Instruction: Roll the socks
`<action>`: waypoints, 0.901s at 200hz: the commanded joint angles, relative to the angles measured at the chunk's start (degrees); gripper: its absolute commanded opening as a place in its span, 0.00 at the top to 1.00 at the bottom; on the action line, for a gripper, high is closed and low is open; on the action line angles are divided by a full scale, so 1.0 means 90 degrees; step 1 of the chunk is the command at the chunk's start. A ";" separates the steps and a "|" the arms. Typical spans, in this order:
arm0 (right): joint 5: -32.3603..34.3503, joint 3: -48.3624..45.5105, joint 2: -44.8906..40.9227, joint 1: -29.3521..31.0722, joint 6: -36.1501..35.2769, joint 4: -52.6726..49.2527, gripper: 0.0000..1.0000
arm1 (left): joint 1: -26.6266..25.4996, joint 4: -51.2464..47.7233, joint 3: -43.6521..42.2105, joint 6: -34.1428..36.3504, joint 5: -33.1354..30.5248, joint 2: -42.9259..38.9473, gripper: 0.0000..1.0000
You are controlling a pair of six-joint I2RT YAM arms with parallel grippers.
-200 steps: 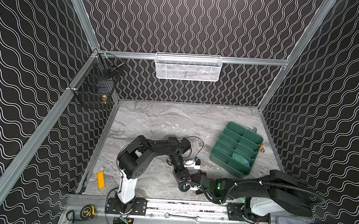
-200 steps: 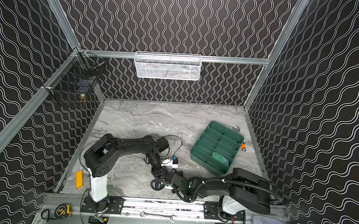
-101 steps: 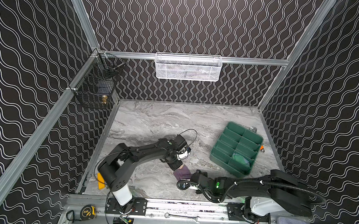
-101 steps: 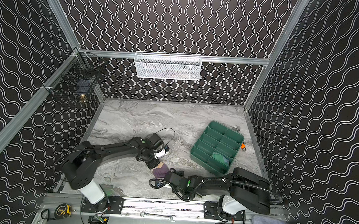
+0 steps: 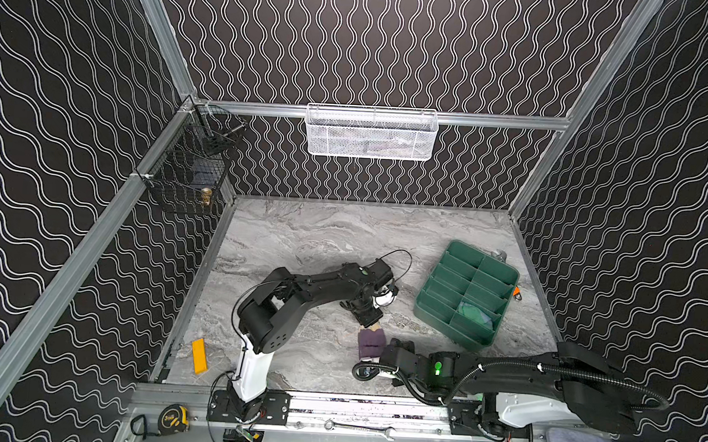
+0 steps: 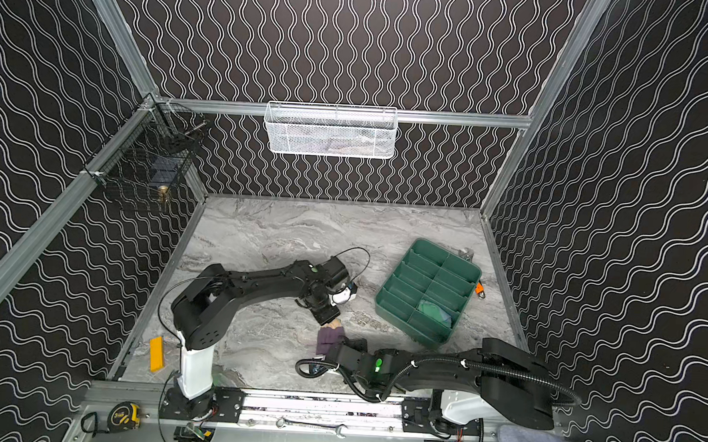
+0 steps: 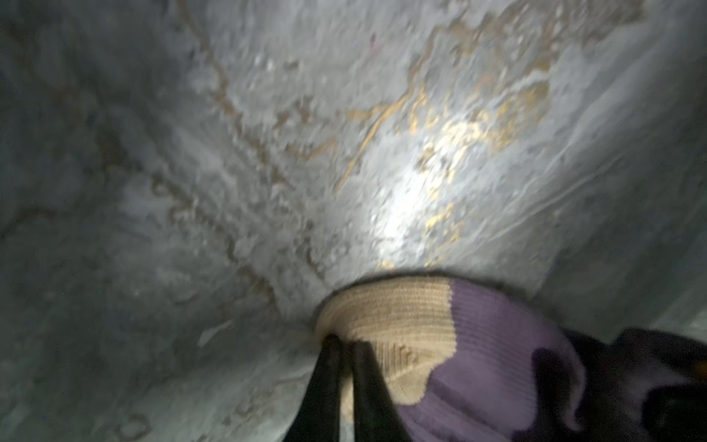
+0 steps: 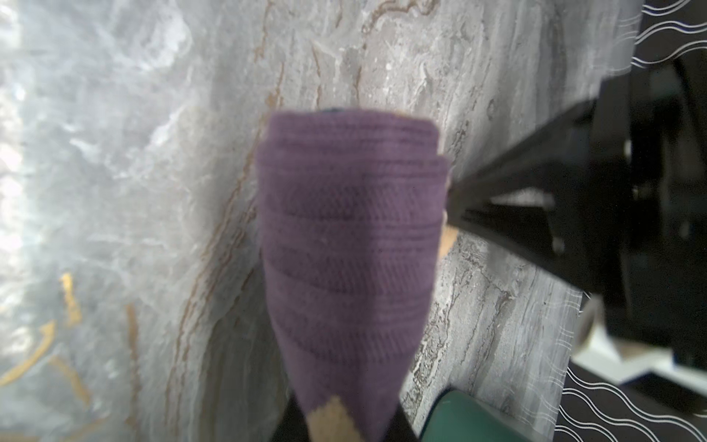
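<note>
The left arm [image 5: 320,280] stands folded at the elbow. Its forearm reaches across the desk [image 5: 309,244] toward the middle, and its wrist is bent down so that the left jaws point at the desk. The right arm [image 5: 515,369] lies low and stretched out along the near edge, with its wrist level and the right jaws aimed across toward the left arm's side.

The purple sock [image 5: 371,342] lies on the desk as a short, thick roll between the two sets of jaws. In the left wrist view the two black fingers [image 7: 325,382] are pressed almost together, pinching a thin fold at the edge of the peach toe [image 7: 390,310]. The purple body of the roll lies just beside them.

In the right wrist view the roll [image 8: 344,229] runs straight out from the right jaws. Its near end, with a peach patch, is clamped between the dark fingers [image 8: 285,421], which are nearly closed. The left jaws meet the roll at one side of its far end.

A green tray [image 5: 462,263] sits well apart from the left jaws, on the side away from the left arm's base, with a blue-green bundle [image 5: 477,313] in one compartment.
</note>
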 commanded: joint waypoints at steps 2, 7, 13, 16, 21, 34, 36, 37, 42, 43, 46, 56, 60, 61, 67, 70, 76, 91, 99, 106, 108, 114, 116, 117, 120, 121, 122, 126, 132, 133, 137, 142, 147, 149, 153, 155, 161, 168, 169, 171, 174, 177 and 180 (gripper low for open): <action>-0.0730 0.0398 0.0245 -0.0006 0.0108 -0.1122 1.00 | -0.0076 0.0161 0.0115 0.0196 -0.0290 0.0417 0.89; -0.0763 0.0509 0.0368 -0.0022 0.0293 -0.1313 1.00 | -0.0071 0.0144 0.0141 0.0214 -0.0308 0.0408 0.89; -0.0888 0.0672 0.0514 -0.0072 0.0486 -0.1630 1.00 | -0.0069 0.0137 0.0151 0.0238 -0.0341 0.0383 0.90; -0.0973 0.0756 0.0591 -0.0103 0.0578 -0.1815 1.00 | -0.0070 0.0135 0.0152 0.0244 -0.0365 0.0365 0.90; -0.1104 0.0879 0.0726 -0.0135 0.0734 -0.2052 1.00 | -0.0068 0.0144 0.0130 0.0269 -0.0378 0.0320 0.90; -0.1510 0.1098 0.1007 -0.0248 0.1046 -0.2496 1.00 | -0.0069 0.0161 0.0069 0.0340 -0.0407 0.0252 0.89; -0.1561 0.1119 0.1054 -0.0245 0.1087 -0.2537 1.00 | -0.0071 0.0156 0.0065 0.0350 -0.0408 0.0245 0.89; -0.1584 0.1132 0.1070 -0.0245 0.1102 -0.2557 1.00 | -0.0070 0.0160 0.0059 0.0352 -0.0404 0.0243 0.89; -0.1704 0.1169 0.1165 -0.0256 0.1143 -0.2624 1.00 | -0.0069 0.0160 0.0057 0.0394 -0.0382 0.0231 0.89; -0.1729 0.1177 0.1174 -0.0255 0.1149 -0.2634 1.00 | -0.0069 0.0157 0.0050 0.0403 -0.0376 0.0225 0.89; -0.1791 0.1197 0.1223 -0.0247 0.1167 -0.2656 1.00 | -0.0068 0.0163 0.0050 0.0429 -0.0358 0.0216 0.89; -0.1937 0.1263 0.1358 -0.0255 0.1221 -0.2715 1.00 | -0.0068 0.0205 0.0044 0.0498 -0.0277 0.0170 0.88; -0.1995 0.1297 0.1414 -0.0267 0.1232 -0.2742 1.00 | -0.0070 0.0224 0.0042 0.0529 -0.0251 0.0155 0.87; -0.2001 0.1304 0.1426 -0.0271 0.1238 -0.2752 1.00 | -0.0069 0.0223 0.0043 0.0534 -0.0242 0.0139 0.87; -0.2047 0.1360 0.1519 -0.0273 0.1251 -0.2804 1.00 | -0.0076 0.0263 0.0056 0.0583 -0.0184 0.0080 0.84; -0.2066 0.1387 0.1562 -0.0286 0.1258 -0.2838 1.00 | -0.0076 0.0278 0.0061 0.0603 -0.0147 0.0029 0.83; -0.2116 0.1446 0.1668 -0.0312 0.1268 -0.2912 1.00 | -0.0074 0.0326 0.0081 0.0638 -0.0084 -0.0083 0.81; -0.2232 0.1562 0.1877 -0.0407 0.1329 -0.3055 1.00 | -0.0072 0.0394 0.0223 0.0768 0.0004 -0.0419 0.74; -0.2285 0.1598 0.1953 -0.0452 0.1341 -0.3092 1.00 | -0.0080 0.0373 0.0357 0.0877 0.0032 -0.0613 0.71; -0.2320 0.1630 0.1990 -0.0470 0.1350 -0.3127 1.00 | -0.0069 0.0338 0.0504 0.0966 -0.0027 -0.0782 0.68; -0.2330 0.1645 0.2003 -0.0474 0.1351 -0.3124 1.00 | -0.0068 0.0315 0.0545 0.1002 -0.0035 -0.0836 0.67; -0.2352 0.1676 0.2030 -0.0486 0.1368 -0.3150 1.00 | -0.0068 0.0274 0.0678 0.1084 -0.0049 -0.0986 0.65; -0.2357 0.1686 0.2040 -0.0500 0.1375 -0.3159 1.00 | -0.0068 0.0252 0.0715 0.1117 -0.0065 -0.1034 0.64; -0.2358 0.1689 0.2042 -0.0504 0.1377 -0.3161 1.00 | -0.0073 0.0247 0.0741 0.1135 -0.0076 -0.1051 0.64; -0.2379 0.1701 0.2057 -0.0509 0.1380 -0.3171 1.00 | -0.0069 0.0221 0.0810 0.1186 -0.0134 -0.1124 0.63; -0.2384 0.1711 0.2060 -0.0509 0.1380 -0.3171 1.00 | -0.0069 0.0207 0.0837 0.1199 -0.0159 -0.1140 0.63; -0.2391 0.1716 0.2071 -0.0513 0.1380 -0.3181 1.00 | -0.0069 0.0205 0.0860 0.1206 -0.0196 -0.1149 0.63; -0.2420 0.1735 0.2084 -0.0525 0.1391 -0.3196 1.00 | -0.0071 0.0180 0.0941 0.1243 -0.0329 -0.1243 0.62; -0.2456 0.1767 0.2116 -0.0545 0.1381 -0.3216 1.00 | -0.0068 0.0146 0.1049 0.1308 -0.0488 -0.1397 0.62; -0.2461 0.1774 0.2124 -0.0551 0.1380 -0.3213 1.00 | -0.0068 0.0140 0.1074 0.1314 -0.0531 -0.1423 0.62; -0.2489 0.1796 0.2141 -0.0565 0.1364 -0.3228 1.00 | -0.0067 0.0156 0.1157 0.1343 -0.0699 -0.1523 0.61; -0.2513 0.1816 0.2158 -0.0587 0.1357 -0.3240 1.00 | -0.0066 0.0201 0.1211 0.1360 -0.0918 -0.1676 0.61; -0.2541 0.1847 0.2177 -0.0601 0.1342 -0.3263 1.00 | -0.0061 0.0266 0.1248 0.1388 -0.1126 -0.1870 0.60; -0.2561 0.1860 0.2187 -0.0612 0.1334 -0.3266 1.00 | -0.0059 0.0302 0.1248 0.1405 -0.1223 -0.1938 0.60; -0.2592 0.1884 0.2198 -0.0640 0.1318 -0.3278 1.00 | -0.0060 0.0388 0.1254 0.1434 -0.1398 -0.2125 0.59; -0.2617 0.1904 0.2202 -0.0663 0.1309 -0.3279 1.00 | -0.0059 0.0437 0.1240 0.1444 -0.1493 -0.2214 0.59; -0.2665 0.1942 0.2235 -0.0711 0.1294 -0.3294 1.00 | -0.0064 0.0605 0.1201 0.1505 -0.1750 -0.2513 0.58; -0.2750 0.2002 0.2266 -0.0785 0.1275 -0.3311 1.00 | -0.0059 0.0777 0.1143 0.1613 -0.2021 -0.2896 0.58; -0.2765 0.2013 0.2272 -0.0793 0.1269 -0.3315 1.00 | -0.0059 0.0807 0.1136 0.1637 -0.2055 -0.2954 0.58; -0.2795 0.2031 0.2281 -0.0811 0.1260 -0.3318 1.00 | -0.0059 0.0857 0.1115 0.1680 -0.2102 -0.3034 0.58; -0.2848 0.2058 0.2300 -0.0848 0.1249 -0.3327 1.00 | -0.0059 0.0917 0.1096 0.1745 -0.2175 -0.3236 0.58; -0.2887 0.2087 0.2318 -0.0879 0.1237 -0.3323 1.00 | -0.0059 0.0975 0.1065 0.1817 -0.2227 -0.3419 0.58; -0.2923 0.2112 0.2333 -0.0901 0.1218 -0.3335 1.00 | -0.0059 0.1032 0.1030 0.1901 -0.2242 -0.3603 0.57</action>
